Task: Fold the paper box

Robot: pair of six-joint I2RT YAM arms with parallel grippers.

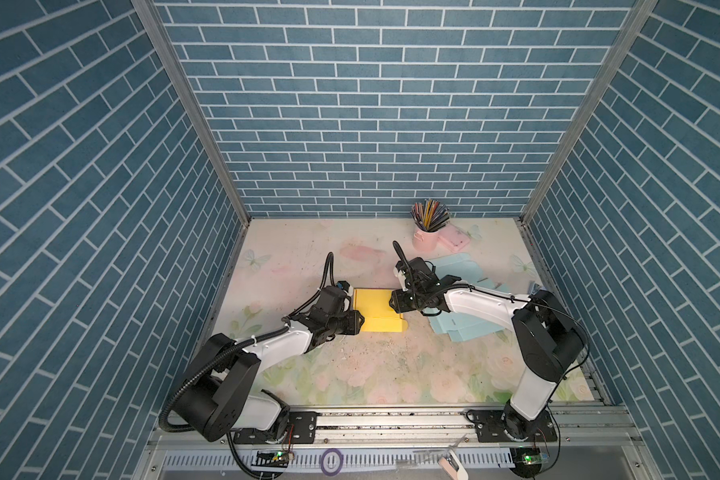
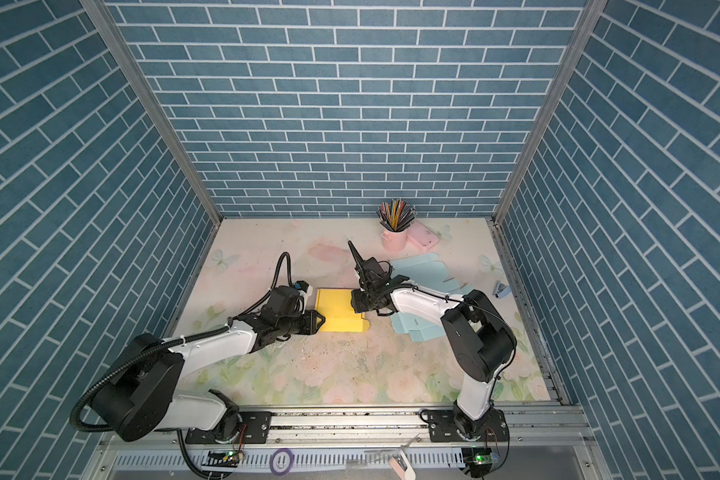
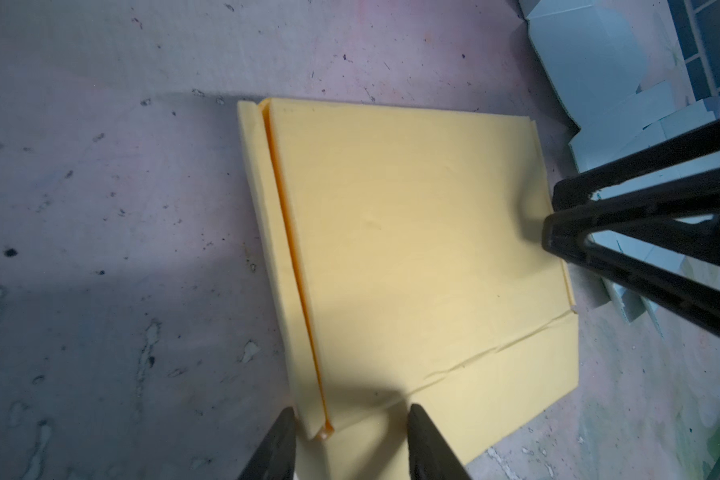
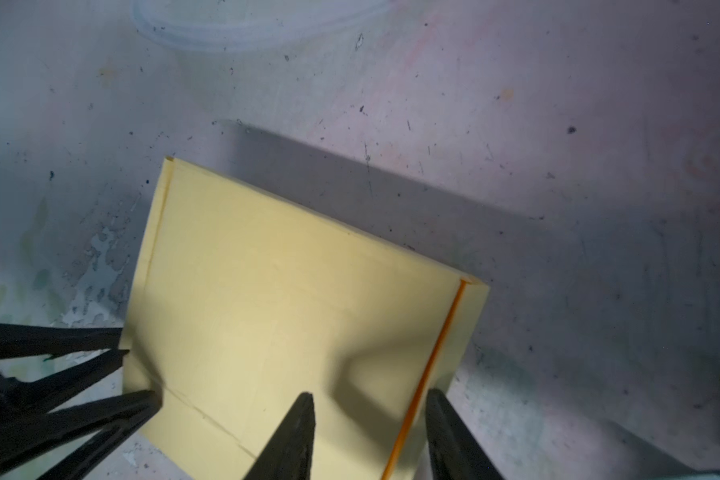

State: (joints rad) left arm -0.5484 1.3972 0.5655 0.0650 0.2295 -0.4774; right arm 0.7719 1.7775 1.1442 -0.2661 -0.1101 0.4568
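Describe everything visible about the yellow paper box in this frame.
The yellow paper box is thin card, lying flat on the floral tabletop, with crease lines and two narrow side flaps folded up, orange along their seams. The left hand and right hand reach it from opposite edges, jaws apart.

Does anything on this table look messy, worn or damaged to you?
Yes. The floral table mat is scuffed and flaking, with pale chips, just in front of the yellow paper box. To the box's right, the light-blue box blanks lie in a splayed, untidy pile.
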